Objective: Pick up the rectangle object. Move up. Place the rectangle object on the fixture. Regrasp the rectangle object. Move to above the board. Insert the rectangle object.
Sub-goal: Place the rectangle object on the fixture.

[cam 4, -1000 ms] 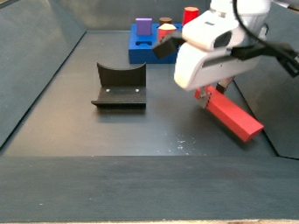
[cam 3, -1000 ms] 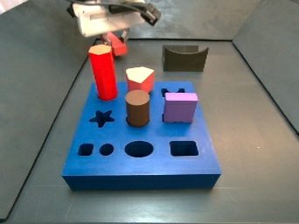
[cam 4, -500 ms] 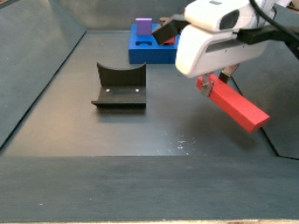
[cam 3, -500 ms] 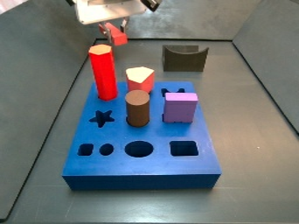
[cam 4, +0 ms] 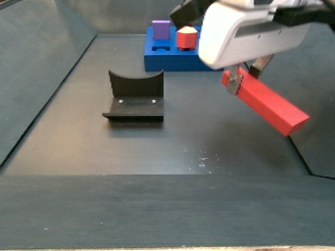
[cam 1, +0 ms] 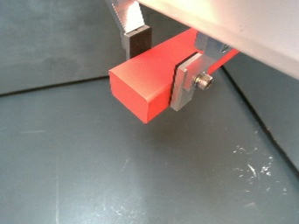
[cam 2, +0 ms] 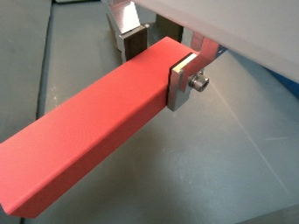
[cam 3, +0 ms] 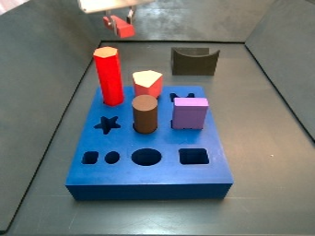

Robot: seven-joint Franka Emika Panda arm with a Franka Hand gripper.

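My gripper [cam 4: 242,78] is shut on the rectangle object [cam 4: 275,103], a long salmon-red block held near one end and hanging tilted above the dark floor. Both wrist views show the silver fingers [cam 1: 187,83] [cam 2: 181,83] pressed on its opposite sides, with the short end of the rectangle object [cam 1: 152,83] in one and its long body [cam 2: 93,149] in the other. In a side view the gripper [cam 3: 117,20] sits high at the back edge. The fixture [cam 4: 133,96] [cam 3: 193,61] stands bare on the floor. The blue board [cam 3: 154,171] [cam 4: 164,59] lies apart from the gripper.
On the board stand a bright red hexagonal post [cam 3: 109,76], a brown cylinder [cam 3: 144,115], a purple block [cam 3: 190,113] and a cream-topped red piece [cam 3: 147,83]. Sloped grey walls [cam 3: 37,101] ring the floor.
The gripper has risen with the rectangle object, which has lifted off the floor and now hangs higher. Nothing else has moved.
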